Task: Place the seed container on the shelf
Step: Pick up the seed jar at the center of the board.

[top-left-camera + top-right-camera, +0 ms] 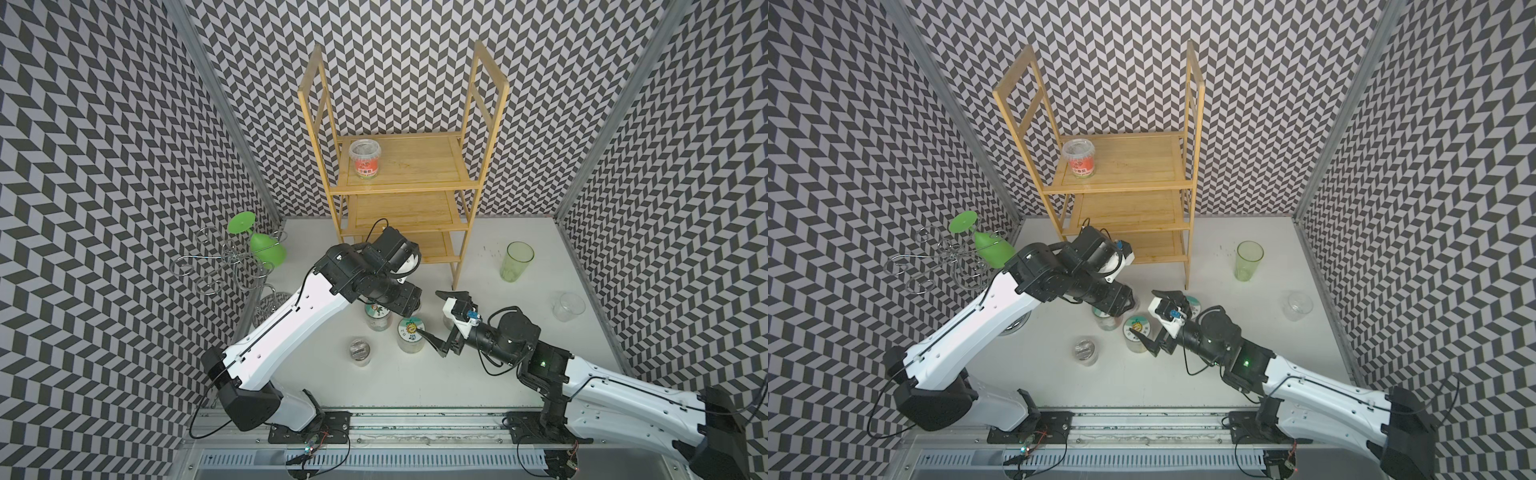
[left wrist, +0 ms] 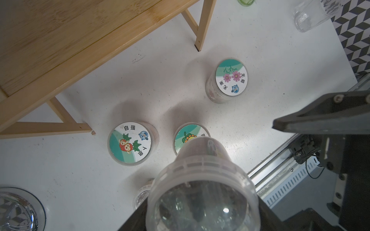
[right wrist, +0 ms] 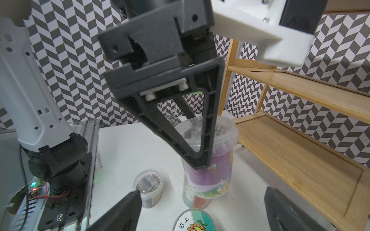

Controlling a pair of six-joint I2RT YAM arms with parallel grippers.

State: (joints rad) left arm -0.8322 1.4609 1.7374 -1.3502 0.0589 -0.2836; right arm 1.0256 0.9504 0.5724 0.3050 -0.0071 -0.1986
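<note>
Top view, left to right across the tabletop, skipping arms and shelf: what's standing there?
Chrome wire glass-holder stand → small clear-lidded jar → sunflower-lid jar → green tumbler → clear cup. The jar half under the left arm is left out.

setting: robot test cell | cues: chevron-patterned enclosure walls (image 1: 104,166), white tabletop (image 1: 519,365), arm bases (image 1: 309,432) bolted to aluminium rail (image 1: 424,419)

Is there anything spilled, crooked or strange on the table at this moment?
Yes: small dark specks lie scattered on the table just beside the green cup, like spilled seeds. Nothing else stands out.
</note>
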